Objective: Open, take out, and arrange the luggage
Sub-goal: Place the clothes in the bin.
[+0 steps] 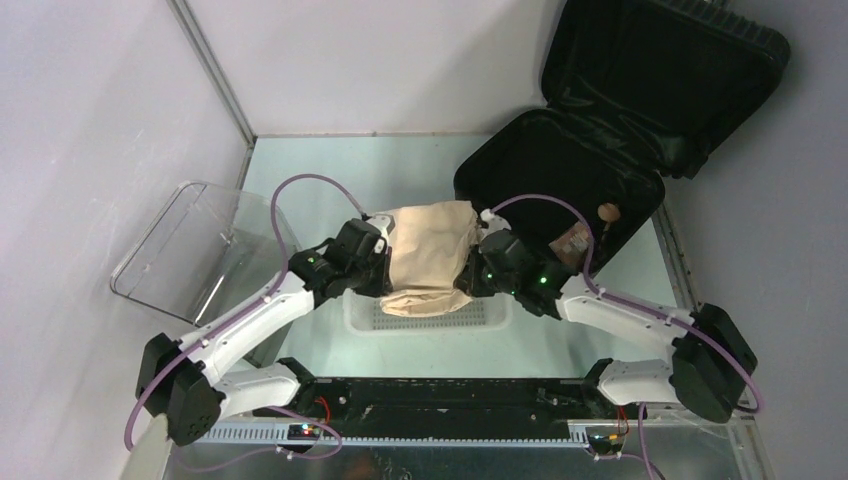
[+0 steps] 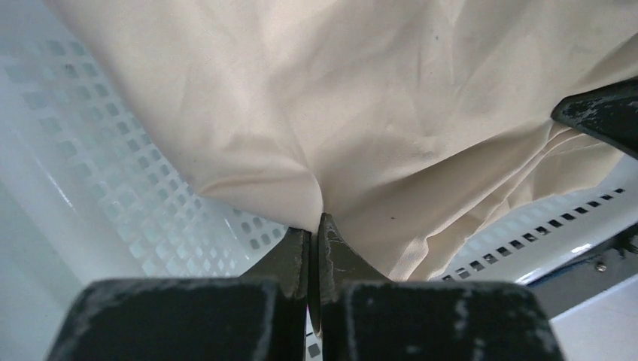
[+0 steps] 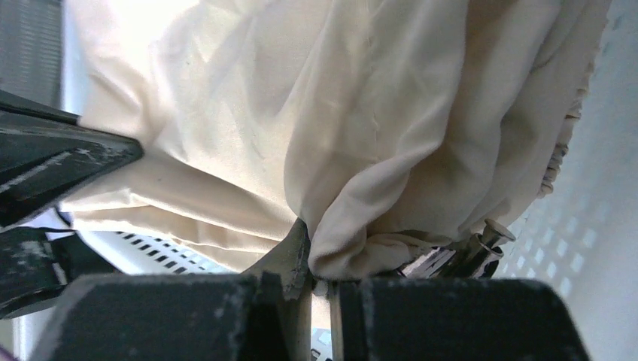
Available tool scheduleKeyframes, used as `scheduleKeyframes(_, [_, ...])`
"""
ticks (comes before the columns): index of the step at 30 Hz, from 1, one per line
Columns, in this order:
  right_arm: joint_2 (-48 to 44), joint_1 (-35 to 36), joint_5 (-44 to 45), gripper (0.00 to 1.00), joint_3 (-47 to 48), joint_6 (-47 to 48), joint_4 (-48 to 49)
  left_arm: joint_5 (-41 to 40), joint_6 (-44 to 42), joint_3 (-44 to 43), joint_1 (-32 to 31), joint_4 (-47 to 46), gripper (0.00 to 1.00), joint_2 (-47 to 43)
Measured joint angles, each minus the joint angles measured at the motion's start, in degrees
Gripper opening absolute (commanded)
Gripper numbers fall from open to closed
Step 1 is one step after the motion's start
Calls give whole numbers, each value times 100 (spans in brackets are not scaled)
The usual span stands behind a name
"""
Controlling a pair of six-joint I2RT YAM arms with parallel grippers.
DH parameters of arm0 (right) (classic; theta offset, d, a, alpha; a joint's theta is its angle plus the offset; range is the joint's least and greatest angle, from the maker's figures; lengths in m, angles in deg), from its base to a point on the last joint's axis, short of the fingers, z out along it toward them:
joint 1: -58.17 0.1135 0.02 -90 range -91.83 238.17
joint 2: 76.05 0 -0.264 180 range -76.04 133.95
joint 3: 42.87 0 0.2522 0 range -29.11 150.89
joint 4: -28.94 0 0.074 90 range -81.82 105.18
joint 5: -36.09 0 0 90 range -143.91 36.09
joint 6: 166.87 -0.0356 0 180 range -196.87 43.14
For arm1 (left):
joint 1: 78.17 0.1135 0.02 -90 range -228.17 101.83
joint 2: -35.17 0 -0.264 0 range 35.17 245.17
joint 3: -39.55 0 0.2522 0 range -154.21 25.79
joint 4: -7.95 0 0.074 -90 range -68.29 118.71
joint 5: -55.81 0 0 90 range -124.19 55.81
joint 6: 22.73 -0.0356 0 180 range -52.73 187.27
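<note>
The luggage (image 1: 560,170), a large black hard-shell suitcase, lies open at the back right with its lid (image 1: 665,70) standing up. A beige cloth (image 1: 430,255) hangs between both grippers over a white perforated basket (image 1: 430,318). My left gripper (image 1: 383,250) is shut on the cloth's left edge; in the left wrist view the fabric (image 2: 361,113) is pinched at the tips of that gripper (image 2: 320,222). My right gripper (image 1: 478,262) is shut on the right edge, where a fold of cloth (image 3: 353,248) bunches at its tips (image 3: 312,256). A metal fitting (image 3: 470,252) on the cloth shows beside it.
A clear plastic bin (image 1: 195,250) lies tipped at the left. Small items (image 1: 575,243) and a wooden piece (image 1: 605,212) rest in the suitcase's near corner. The basket's wall (image 2: 113,173) is just below the cloth. Grey walls close in the left and back.
</note>
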Motion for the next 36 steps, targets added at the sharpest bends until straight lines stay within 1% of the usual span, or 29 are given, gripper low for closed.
scheduleKeyframes(5, [417,424,514,0,0,-111,44,-162,-57,94,28,39,3,59])
scheduleKeyframes(13, [417,890,1141,0,-42,-358,46,-302,-55,94,31,216,7,74])
scheduleKeyframes(21, [341,964,1161,0,-315,-553,245,-195,11,319,28,164,8,74])
scheduleKeyframes(26, [356,973,1150,0,-326,-557,262,-195,52,369,31,157,13,74])
scheduleKeyframes(28, [376,973,1152,0,-326,-557,260,-210,59,380,31,157,13,74])
scheduleKeyframes(34, [474,984,1150,3,-330,-638,256,-214,160,562,31,90,15,74])
scheduleKeyframes(35, [474,984,1152,4,-330,-654,249,-214,170,586,31,76,16,74])
scheduleKeyframes(36, [472,984,1154,8,-330,-658,245,-216,203,605,31,68,16,72])
